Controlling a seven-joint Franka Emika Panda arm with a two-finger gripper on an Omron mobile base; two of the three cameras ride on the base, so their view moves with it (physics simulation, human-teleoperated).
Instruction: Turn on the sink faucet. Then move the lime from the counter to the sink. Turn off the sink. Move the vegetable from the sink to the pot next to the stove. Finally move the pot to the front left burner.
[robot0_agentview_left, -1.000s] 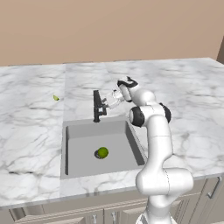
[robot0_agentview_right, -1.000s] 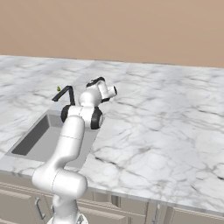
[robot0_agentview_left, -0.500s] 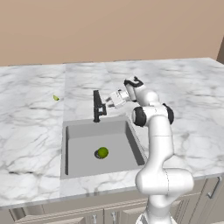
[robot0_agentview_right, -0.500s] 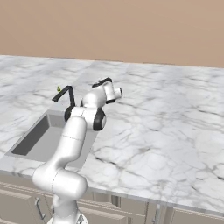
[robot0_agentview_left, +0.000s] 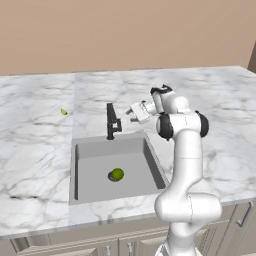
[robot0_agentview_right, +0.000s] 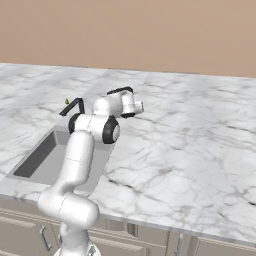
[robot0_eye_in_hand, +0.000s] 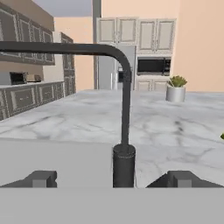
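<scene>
The matte-black sink faucet (robot0_agentview_left: 112, 122) stands at the back rim of the grey sink (robot0_agentview_left: 95, 150), set in the marble counter (robot0_agentview_left: 35, 150). The green vegetable (robot0_agentview_left: 117, 174) lies on the basin floor by the drain. My gripper (robot0_agentview_left: 129, 113) hangs a little right of the faucet, pointing at it, open and empty. In the hand view the faucet post (robot0_eye_in_hand: 124, 162) rises between my spread fingertips (robot0_eye_in_hand: 41, 178), its spout (robot0_eye_in_hand: 65, 48) running off to the left, and my gripper (robot0_eye_in_hand: 111, 180) holds nothing. The faucet (robot0_agentview_right: 72, 106) also shows beyond my arm. The pot and stove are out of view.
A tiny yellow-green speck (robot0_agentview_left: 64, 112) lies on the counter left of the faucet. It also shows as the speck (robot0_agentview_right: 67, 101). A potted plant (robot0_eye_in_hand: 176, 89) stands on a far counter. Wide marble (robot0_agentview_right: 190, 150) stretches to the right of the sink.
My hand has drawn back to the right, from right beside the faucet to a short gap from it. The jaws stayed open. The lime has not moved.
</scene>
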